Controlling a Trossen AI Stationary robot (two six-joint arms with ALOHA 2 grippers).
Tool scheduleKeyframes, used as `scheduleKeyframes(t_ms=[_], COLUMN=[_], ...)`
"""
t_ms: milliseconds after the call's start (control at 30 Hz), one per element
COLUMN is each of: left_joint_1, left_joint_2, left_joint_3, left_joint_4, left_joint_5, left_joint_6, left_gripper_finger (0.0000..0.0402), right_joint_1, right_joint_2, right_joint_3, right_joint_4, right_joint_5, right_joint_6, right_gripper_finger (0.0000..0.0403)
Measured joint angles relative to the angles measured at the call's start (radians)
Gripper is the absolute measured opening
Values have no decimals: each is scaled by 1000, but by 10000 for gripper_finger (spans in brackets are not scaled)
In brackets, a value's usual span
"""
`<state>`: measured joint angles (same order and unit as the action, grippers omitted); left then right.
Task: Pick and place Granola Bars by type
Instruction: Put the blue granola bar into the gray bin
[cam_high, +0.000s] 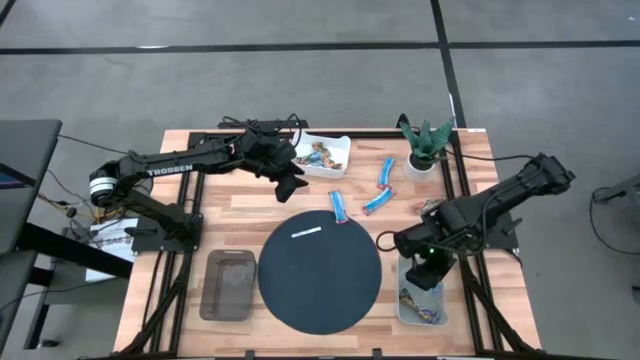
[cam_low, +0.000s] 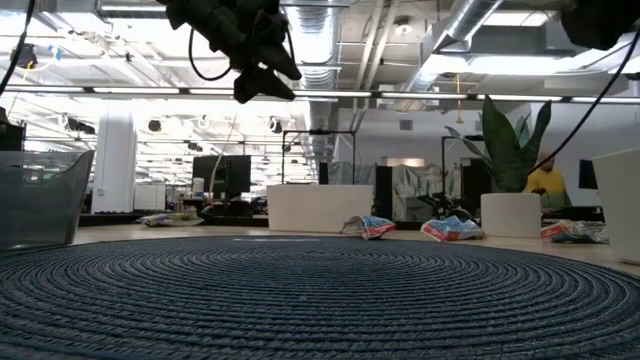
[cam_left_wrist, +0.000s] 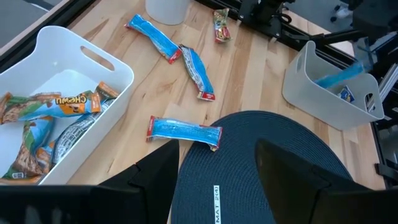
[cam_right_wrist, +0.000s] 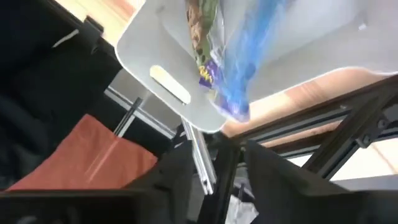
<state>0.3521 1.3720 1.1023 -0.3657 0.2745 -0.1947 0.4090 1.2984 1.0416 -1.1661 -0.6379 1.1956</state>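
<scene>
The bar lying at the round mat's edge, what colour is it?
Bright blue bar with red ends, clearest in the left wrist view.

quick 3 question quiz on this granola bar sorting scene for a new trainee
1. True or false: the right gripper is over the white bin at the table's right front corner.
2. How many blue bars lie loose on the wood between the round mat and the potted plant?
A. one B. three C. five
3. Fill in: the left gripper hangs open, holding ____.

Key:
1. True; a blue bar shows in that bin.
2. B: one at the mat's edge, two more nearer the plant.
3. Nothing.
</scene>
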Motion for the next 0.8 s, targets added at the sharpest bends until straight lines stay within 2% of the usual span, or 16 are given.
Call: scheduleKeyframes(t_ms=[133, 300, 400, 500, 667, 800], left_joint_1=[0, 0, 0, 7, 50, 106], left_joint_2=[0, 0, 0, 0, -1, -4], left_joint_3=[0, 0, 0, 1, 1, 1], left_joint_4=[-21, -51, -94, -194, -390, -521], left_joint_5=[0, 0, -24, -95, -222, -392], left_joint_6=[0, 0, -7, -31, -81, -113], left_gripper_finger=[203, 203, 203, 203, 203, 203], right_joint_1=[-25, -81, -135, -196, -281, -331], right_joint_2=[-2, -15, -19, -18, -18, -18], right_joint_3=[0, 0, 0, 0, 0, 0], right_joint_4=[18, 108, 182, 253, 404, 501], right_joint_5=[76, 284, 399, 457, 497, 515], right_joint_6=[-67, -156, -218, -292, -463, -570], right_gripper_finger=[200, 247, 252, 253, 250, 249])
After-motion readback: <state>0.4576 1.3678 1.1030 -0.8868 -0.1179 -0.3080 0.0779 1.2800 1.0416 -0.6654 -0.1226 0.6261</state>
